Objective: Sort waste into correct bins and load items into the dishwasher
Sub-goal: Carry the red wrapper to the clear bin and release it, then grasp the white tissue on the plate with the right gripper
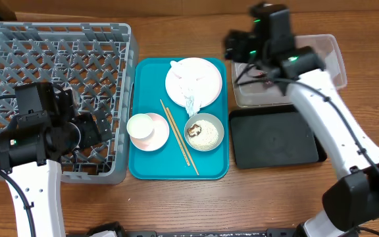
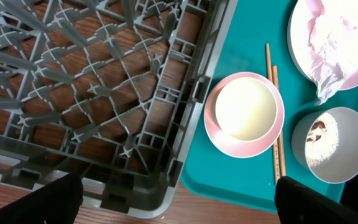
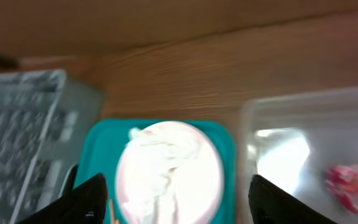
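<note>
Wrapper (image 3: 351, 180): in the clear tub (image 1: 328, 56), sorted.
Napkin (image 1: 191, 91): on plate (image 1: 210, 69), tray's (image 1: 143, 168) 12 o'clock, awaiting binning.
Right gripper (image 3: 179, 199): jaws apart, empty, between tub and plate, likely for napkin.
Left gripper (image 2: 179, 186): jaws apart, empty, over rack's (image 1: 58, 39) 4 o'clock corner.

Your crumpled white paper napkin (image 1: 191, 95) lies on the large round white plate (image 1: 207, 71), the small white cup (image 1: 139, 125) stands on the small pink saucer (image 1: 160, 138), and the small red snack wrapper (image 3: 350, 180) sits in the clear plastic tub (image 1: 328, 56).
</note>
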